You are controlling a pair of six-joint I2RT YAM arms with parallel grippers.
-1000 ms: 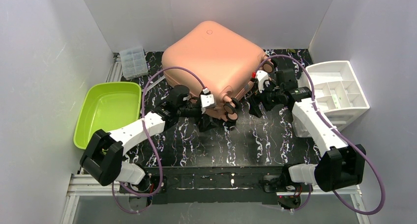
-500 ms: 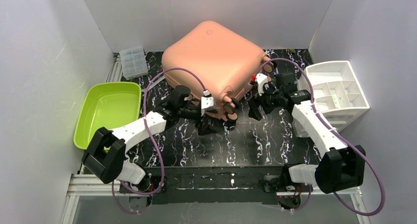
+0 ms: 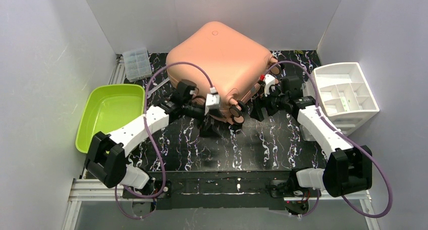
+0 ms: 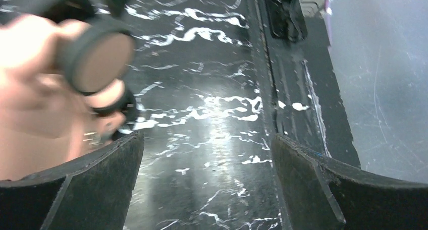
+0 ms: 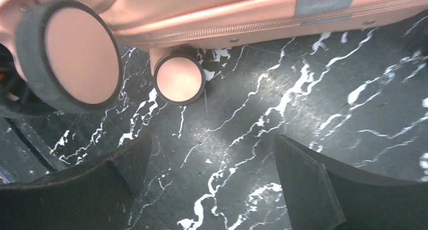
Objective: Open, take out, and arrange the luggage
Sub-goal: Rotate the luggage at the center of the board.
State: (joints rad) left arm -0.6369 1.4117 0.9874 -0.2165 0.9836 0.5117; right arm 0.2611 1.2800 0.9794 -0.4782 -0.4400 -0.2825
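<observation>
**Luggage shut, both arms at its wheels**

Your luggage (image 3: 217, 58) lies closed at the far middle of the tabletop (image 3: 262, 144). Your left fingers (image 4: 96, 184) and right fingers (image 5: 313, 189) stand wide apart, holding nothing, just beside its near wheels (image 5: 75, 58)

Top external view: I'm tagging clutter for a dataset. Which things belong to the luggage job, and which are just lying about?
Job: luggage, closed; left pincer and right pincer, both open by its wheels.
Lying about: lime-green tray; white drawer organizer; clear compartment box.
</observation>
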